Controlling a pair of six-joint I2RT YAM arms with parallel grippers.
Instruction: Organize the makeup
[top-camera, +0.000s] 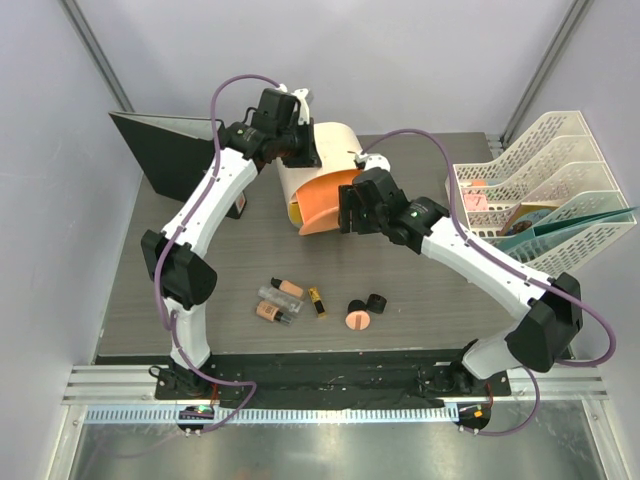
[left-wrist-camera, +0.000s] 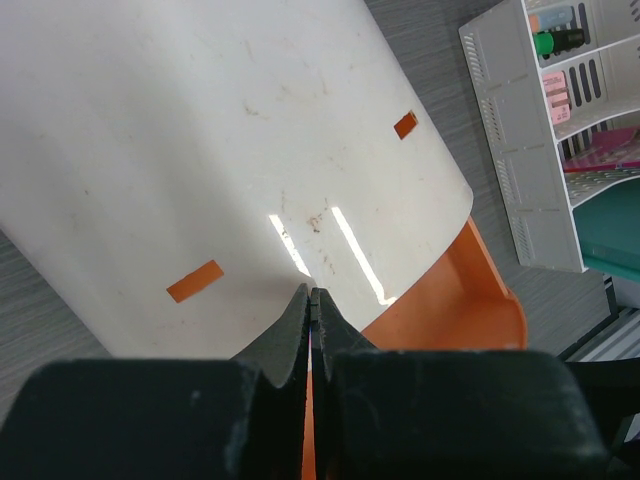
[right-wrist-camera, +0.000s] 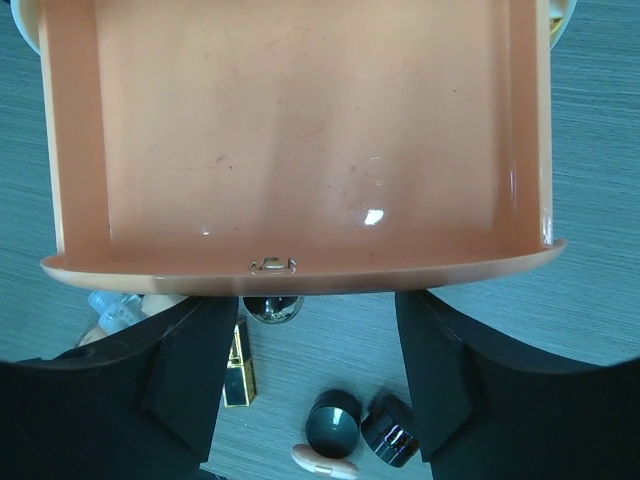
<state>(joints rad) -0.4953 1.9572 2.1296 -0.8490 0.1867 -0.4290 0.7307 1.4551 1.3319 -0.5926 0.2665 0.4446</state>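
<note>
Two hands are stationed at the cream box (left-wrist-camera: 200, 130), which sits toward the back of the tabletop (top-camera: 430, 300). Your left hand (left-wrist-camera: 312, 300) is fully closed, its fingertips pressed flat together with nothing visible between them. It sits low over the box's curved wall, just above the orange drawer (right-wrist-camera: 300, 150); contact with the wall cannot be confirmed. Your right hand (right-wrist-camera: 315, 305) is spread wide and grips nothing, with one finger on each side of the drawer's small metal knob (right-wrist-camera: 273, 308) and both apart from it. The drawer projects from the box toward the near edge. All the makeup lies loose on the tabletop in front of the drawer. On the left are one peach bottle (top-camera: 290, 289), a clear tube (top-camera: 268, 296) and a second peach bottle (top-camera: 268, 311), bunched together, with the black-gold lipstick (top-camera: 317, 301) just beside them. To the right are one black jar (top-camera: 356, 307), another black jar (top-camera: 377, 301) and the pink compact (top-camera: 357, 320), close together.
</note>
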